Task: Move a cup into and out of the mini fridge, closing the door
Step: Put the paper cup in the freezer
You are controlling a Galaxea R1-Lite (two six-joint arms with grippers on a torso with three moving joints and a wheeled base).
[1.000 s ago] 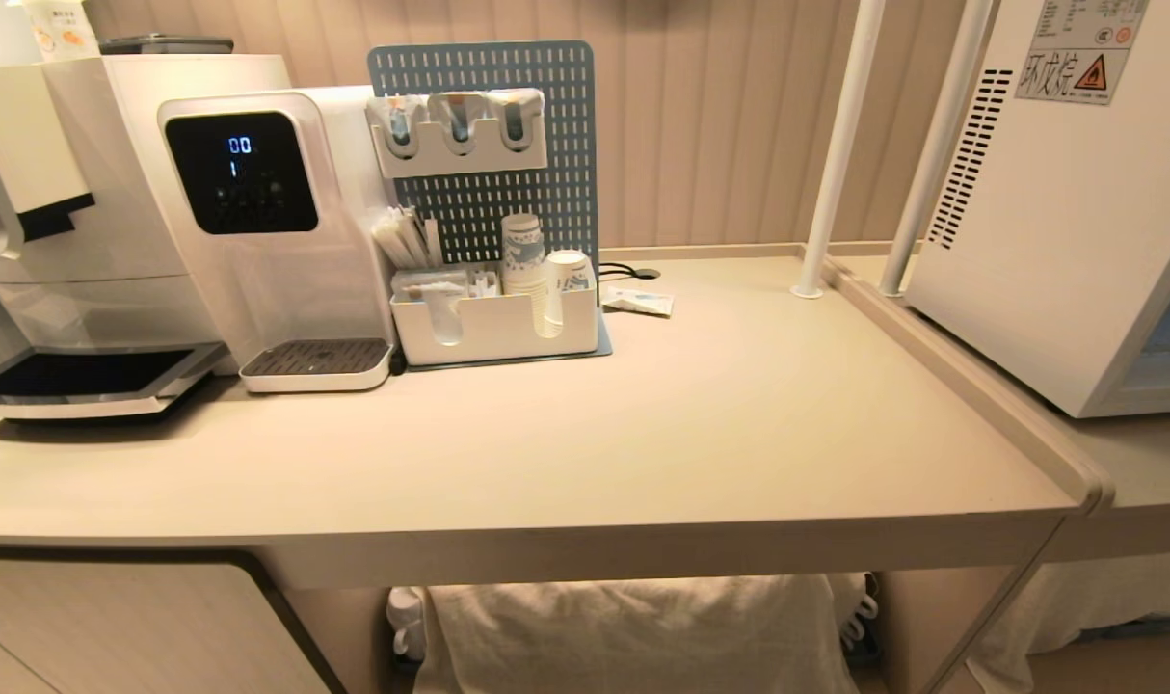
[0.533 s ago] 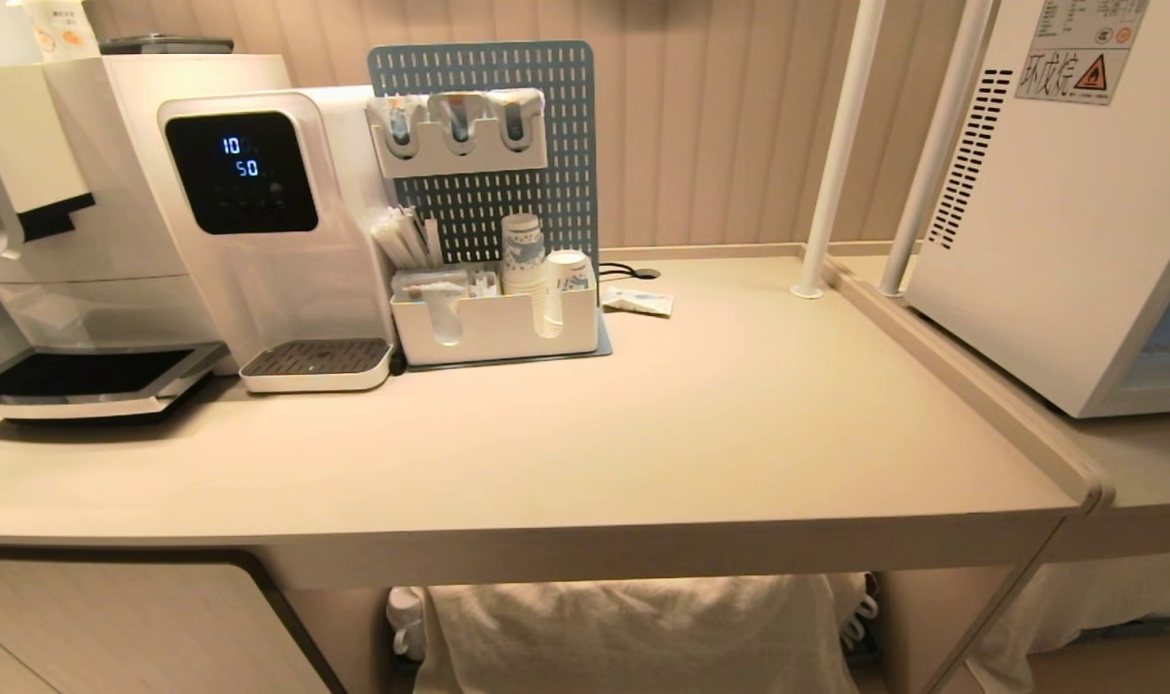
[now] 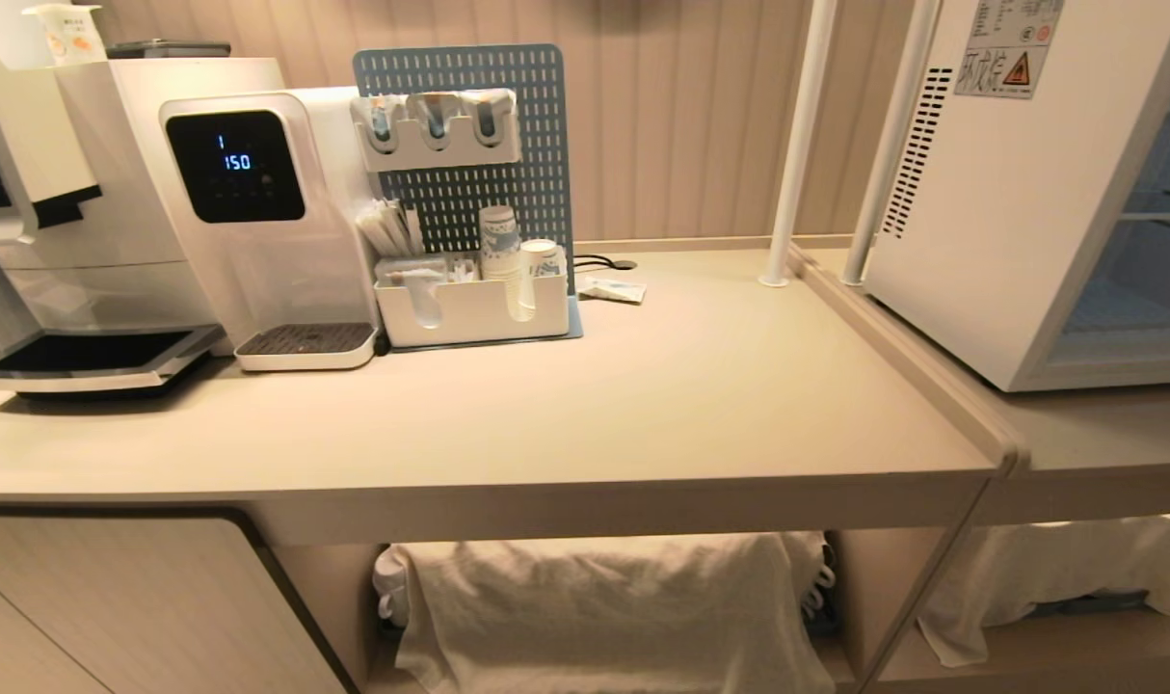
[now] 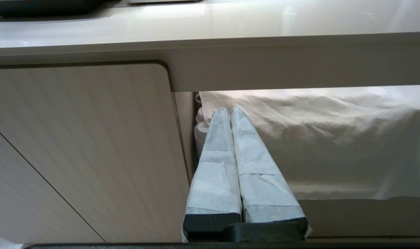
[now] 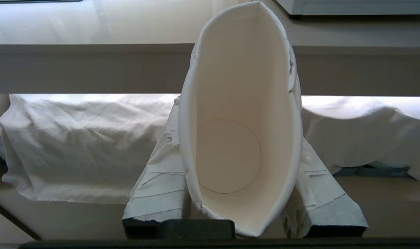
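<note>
Below the counter's (image 5: 92, 65) front edge, the right gripper (image 5: 243, 138) clamps a squashed paper cup (image 5: 237, 103), while the left gripper (image 4: 229, 114) is clenched empty.

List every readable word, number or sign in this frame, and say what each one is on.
"1" above "150": lit digits on the black display of the white dispenser.
"环戊烷" beside a triangular flame warning sign: label on the mini fridge side.
The sticker above it: print too small to read.
The carton on the coffee machine: print unreadable.
</note>
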